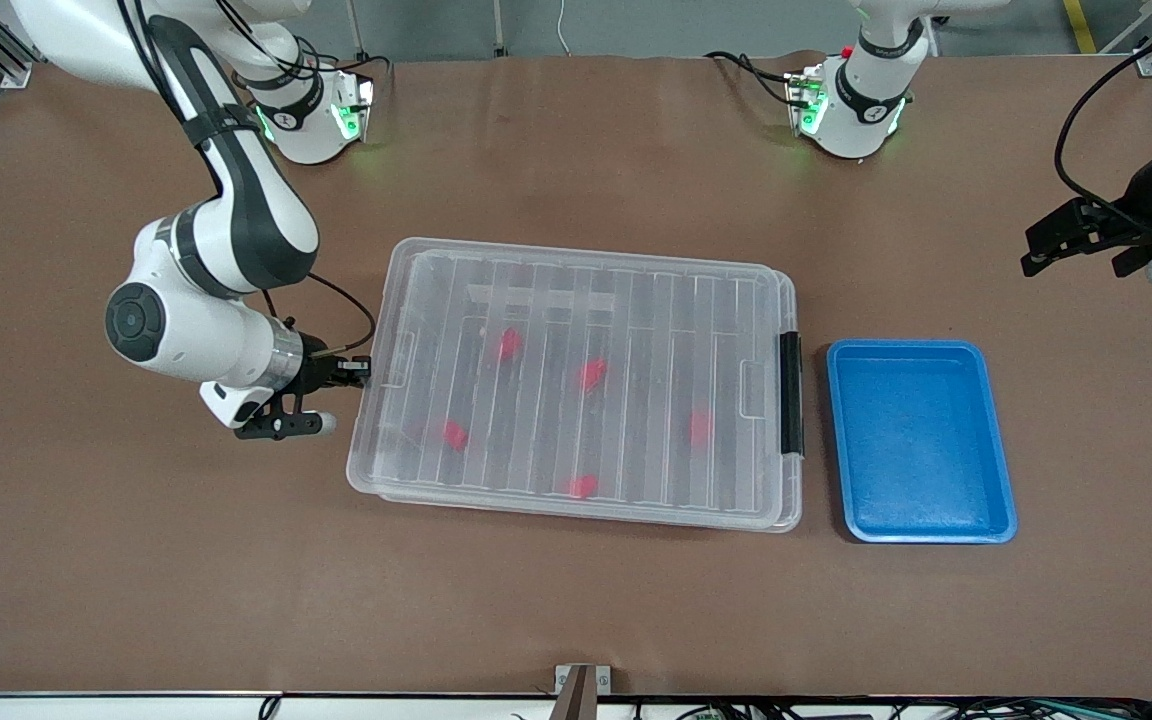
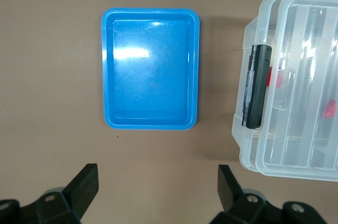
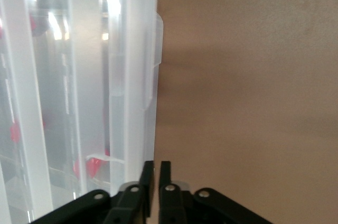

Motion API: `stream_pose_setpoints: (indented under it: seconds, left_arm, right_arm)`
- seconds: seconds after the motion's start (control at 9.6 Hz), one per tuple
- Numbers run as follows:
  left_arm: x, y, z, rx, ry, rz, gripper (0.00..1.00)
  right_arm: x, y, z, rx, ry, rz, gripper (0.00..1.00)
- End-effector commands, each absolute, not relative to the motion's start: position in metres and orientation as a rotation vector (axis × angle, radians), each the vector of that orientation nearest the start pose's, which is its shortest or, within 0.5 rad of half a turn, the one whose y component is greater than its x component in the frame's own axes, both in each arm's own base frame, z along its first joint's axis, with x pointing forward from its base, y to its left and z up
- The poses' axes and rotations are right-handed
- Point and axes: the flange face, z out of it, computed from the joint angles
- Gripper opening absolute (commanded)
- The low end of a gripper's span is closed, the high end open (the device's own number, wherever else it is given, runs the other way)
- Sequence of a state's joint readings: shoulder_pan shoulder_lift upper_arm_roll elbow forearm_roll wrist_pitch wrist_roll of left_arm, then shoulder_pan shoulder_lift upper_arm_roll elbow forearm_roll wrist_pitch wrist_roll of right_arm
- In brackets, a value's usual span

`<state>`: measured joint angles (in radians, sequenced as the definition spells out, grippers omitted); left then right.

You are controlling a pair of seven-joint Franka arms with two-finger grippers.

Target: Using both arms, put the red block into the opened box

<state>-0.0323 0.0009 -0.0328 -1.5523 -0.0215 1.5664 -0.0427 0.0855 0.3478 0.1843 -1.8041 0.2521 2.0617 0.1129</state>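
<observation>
The clear box (image 1: 576,300) lies mid-table with its ribbed lid down. Several red blocks show through the lid, among them one (image 1: 508,345) and another (image 1: 591,375). My right gripper (image 1: 366,372) sits low at the box's short end toward the right arm's end of the table. In the right wrist view its fingers (image 3: 157,170) stand a narrow gap apart right at the lid's rim (image 3: 150,76), and a red block (image 3: 92,167) shows inside. My left gripper (image 1: 1076,262) hangs open over bare table at the left arm's end, with nothing between its fingers (image 2: 158,182).
An empty blue tray (image 1: 921,345) lies beside the box's black latch (image 1: 789,392), toward the left arm's end. The left wrist view shows that tray (image 2: 108,76) and the latch end of the box (image 2: 257,86). Brown table surrounds both.
</observation>
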Motion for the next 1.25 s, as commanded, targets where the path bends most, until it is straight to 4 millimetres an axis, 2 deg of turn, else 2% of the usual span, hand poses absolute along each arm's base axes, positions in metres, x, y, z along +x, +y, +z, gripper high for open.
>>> stream_pose_setpoints:
  seconds: [0.0,0.21,0.42,0.52,0.73,0.83,0.94,1.04,1.15]
  left_arm:
    - [0.557,-0.038,0.618,-3.157,0.027,0.045,0.99]
    - [0.557,-0.038,0.618,-3.157,0.027,0.043,0.99]
    - [0.558,-0.037,0.617,-3.156,0.027,0.045,0.99]
    - [0.558,-0.038,0.617,-3.156,0.029,0.045,0.99]
    - [0.558,-0.037,0.617,-3.156,0.024,0.045,0.99]
    - [0.558,-0.037,0.618,-3.156,0.024,0.043,0.99]
    - [0.558,-0.037,0.618,-3.156,0.024,0.038,0.99]
    - [0.558,-0.037,0.618,-3.156,0.024,0.038,0.99]
    - [0.558,-0.037,0.618,-3.156,0.024,0.038,0.99]
  right_arm:
    - [0.620,0.136,0.383,-2.893,0.031,0.218,0.99]
    - [0.619,0.073,0.460,-3.048,0.140,0.010,1.00]
    - [0.599,0.014,0.528,-3.071,0.295,-0.121,1.00]
    - [0.576,-0.012,0.562,-3.073,0.349,-0.097,1.00]
    - [0.528,-0.036,0.620,-3.127,0.368,-0.030,1.00]
    - [0.518,-0.054,0.643,-3.131,0.309,-0.014,1.00]
    - [0.519,-0.072,0.656,-3.132,0.256,-0.028,1.00]
    - [0.529,-0.080,0.650,-3.121,0.314,-0.022,1.00]
    - [0.529,-0.085,0.650,-3.121,0.317,-0.022,1.00]
